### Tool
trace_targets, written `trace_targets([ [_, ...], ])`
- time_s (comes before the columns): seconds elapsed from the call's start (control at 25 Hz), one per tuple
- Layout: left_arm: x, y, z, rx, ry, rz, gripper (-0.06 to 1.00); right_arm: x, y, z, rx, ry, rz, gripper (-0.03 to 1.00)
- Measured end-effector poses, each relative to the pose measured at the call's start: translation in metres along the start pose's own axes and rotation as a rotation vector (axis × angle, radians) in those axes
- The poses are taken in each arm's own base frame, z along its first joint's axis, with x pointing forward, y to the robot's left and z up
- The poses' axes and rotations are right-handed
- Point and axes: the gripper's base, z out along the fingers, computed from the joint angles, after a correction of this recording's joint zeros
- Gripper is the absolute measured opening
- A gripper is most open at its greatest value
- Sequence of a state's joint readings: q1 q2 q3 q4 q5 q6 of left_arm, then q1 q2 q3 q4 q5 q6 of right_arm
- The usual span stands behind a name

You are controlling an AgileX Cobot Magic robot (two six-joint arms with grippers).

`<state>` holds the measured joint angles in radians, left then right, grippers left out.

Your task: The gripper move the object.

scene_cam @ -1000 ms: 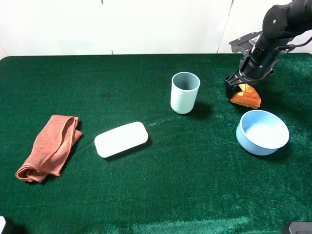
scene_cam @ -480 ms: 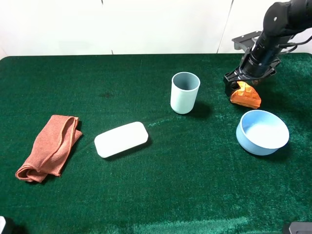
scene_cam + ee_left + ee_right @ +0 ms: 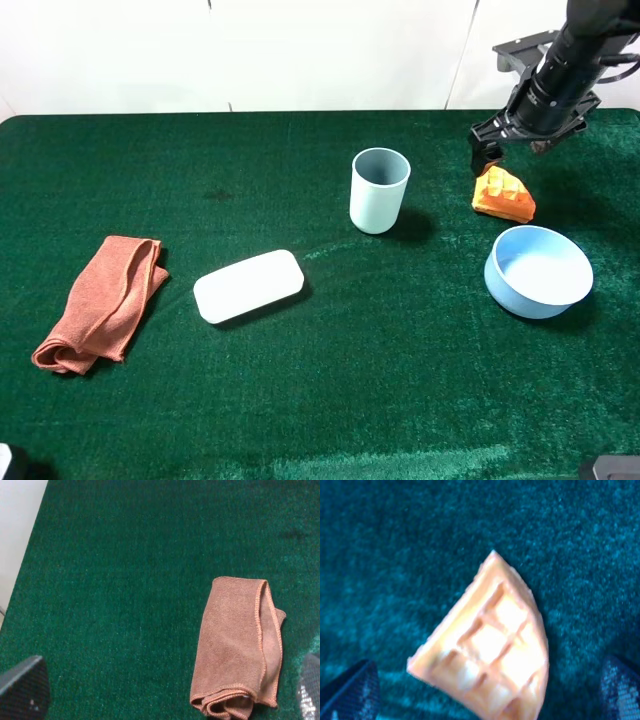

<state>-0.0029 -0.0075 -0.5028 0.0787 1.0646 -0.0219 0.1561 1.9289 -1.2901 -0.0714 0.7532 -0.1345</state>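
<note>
The object, a small orange-yellow waffle wedge (image 3: 503,195) with a grid pattern, lies on the green table between the cup and the bowl. My right gripper (image 3: 508,148) hangs just above and behind it, jaws open and apart from it. In the right wrist view the waffle (image 3: 490,645) lies flat on the table between the two black fingertips (image 3: 350,692), touching neither. My left gripper (image 3: 165,692) is open and empty, with only its fingertips (image 3: 22,687) showing, over the table's left part near the rust-orange cloth (image 3: 240,650).
A pale blue cup (image 3: 380,190) stands upright left of the waffle. A pale blue bowl (image 3: 538,270) sits just in front of it. A white oblong box (image 3: 248,285) and the folded rust-orange cloth (image 3: 100,300) lie at the left. The table's far edge meets a white wall.
My right gripper has let go of the waffle and risen up and back, away from it. The waffle stays on the table. Nothing else moved.
</note>
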Motion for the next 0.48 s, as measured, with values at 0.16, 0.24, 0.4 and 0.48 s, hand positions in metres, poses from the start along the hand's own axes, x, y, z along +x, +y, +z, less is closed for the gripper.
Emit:
trace_targets([
  [0.16,0.000,0.000,0.000,0.000,0.000,0.000,0.99,0.002,0.009,-0.024,-0.013,0.008,0.006,0.66],
  [0.24,0.000,0.000,0.000,0.000,0.000,0.000,0.99,0.004,0.010,-0.031,-0.019,0.013,0.009,0.66],
  [0.4,0.000,0.000,0.000,0.000,0.000,0.000,0.99,0.012,0.014,-0.059,-0.061,0.037,0.047,0.66],
  [0.48,0.000,0.000,0.000,0.000,0.000,0.000,0.99,0.018,0.015,-0.074,-0.073,0.053,0.054,0.66],
])
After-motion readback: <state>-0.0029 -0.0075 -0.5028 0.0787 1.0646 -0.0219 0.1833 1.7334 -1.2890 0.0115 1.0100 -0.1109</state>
